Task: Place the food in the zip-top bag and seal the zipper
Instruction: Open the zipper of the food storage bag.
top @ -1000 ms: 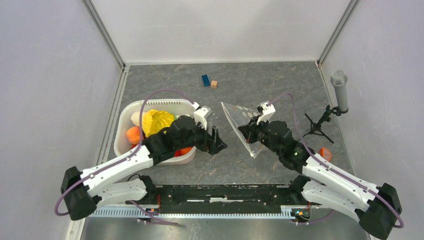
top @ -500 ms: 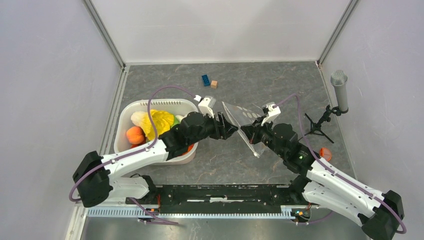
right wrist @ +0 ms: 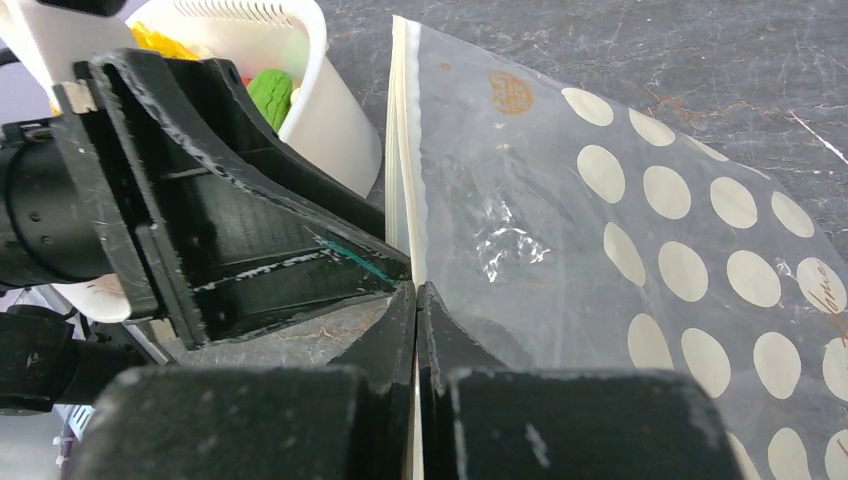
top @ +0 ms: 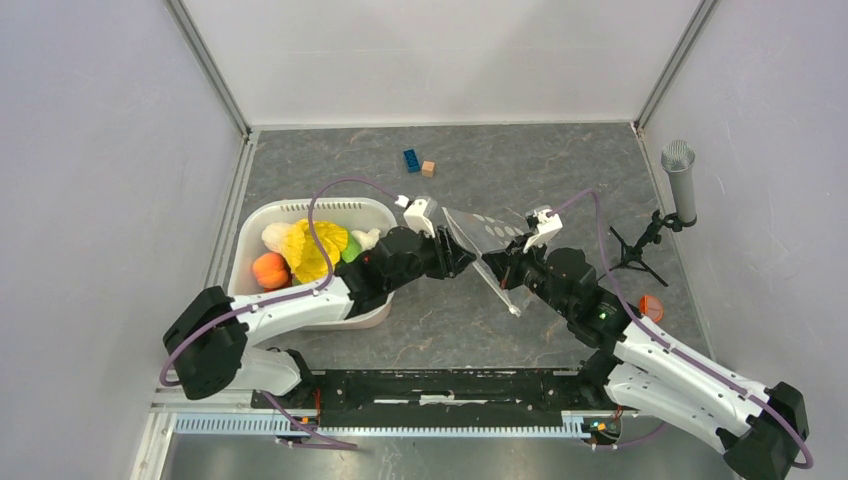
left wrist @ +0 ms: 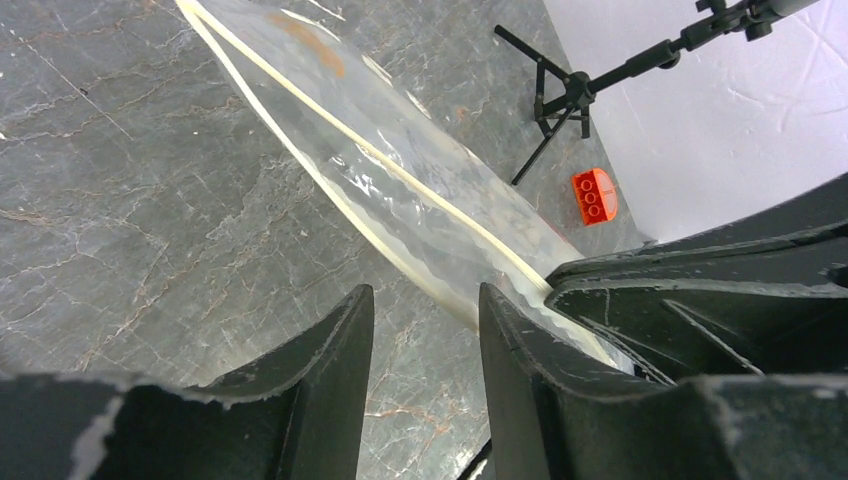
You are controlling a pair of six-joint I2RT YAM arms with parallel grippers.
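Note:
My right gripper (top: 503, 268) (right wrist: 417, 292) is shut on the mouth edge of the zip-top bag (top: 488, 240) (right wrist: 620, 240) and holds it up on edge above the table. The bag is clear with white dots. Its zipper (left wrist: 400, 175) runs as a pale strip along the mouth. My left gripper (top: 462, 262) (left wrist: 425, 300) is open, its jaws close beside the bag's mouth, right against my right gripper. The food (top: 312, 248), yellow, peach and green pieces, lies in the white basket (top: 260, 214) at the left.
A blue brick (top: 411, 160) and a small wooden cube (top: 428, 168) lie at the back. A microphone on a black tripod (top: 645, 240) stands at the right. An orange toy piece (top: 651, 306) (left wrist: 593, 194) lies near the tripod.
My left arm has swung right from the basket toward the bag, bringing its open gripper to the bag's mouth. My right gripper has kept its hold on the bag, shifting slightly.

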